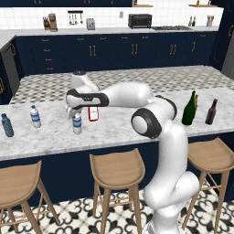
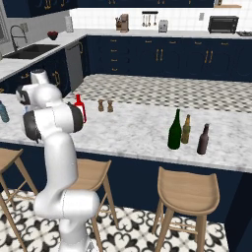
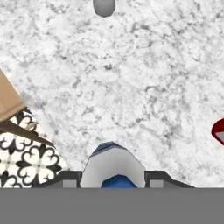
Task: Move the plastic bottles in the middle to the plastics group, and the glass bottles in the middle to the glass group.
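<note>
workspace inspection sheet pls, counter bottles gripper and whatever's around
surface: marble island counter, bottles standing on it.
job's things: small water bottle upright between the gripper's fingers; red bottle just behind it; green wine bottle already by the olive-amber bottle and dark brown bottle; plastics pair, clear bottle and teal bottle, at the left end.
clutter: two brown shakers at the far edge.
grippers: gripper shut on the small water bottle.
cables: nothing seen.
surroundings: wooden stools below; toaster oven on the back counter.
</note>
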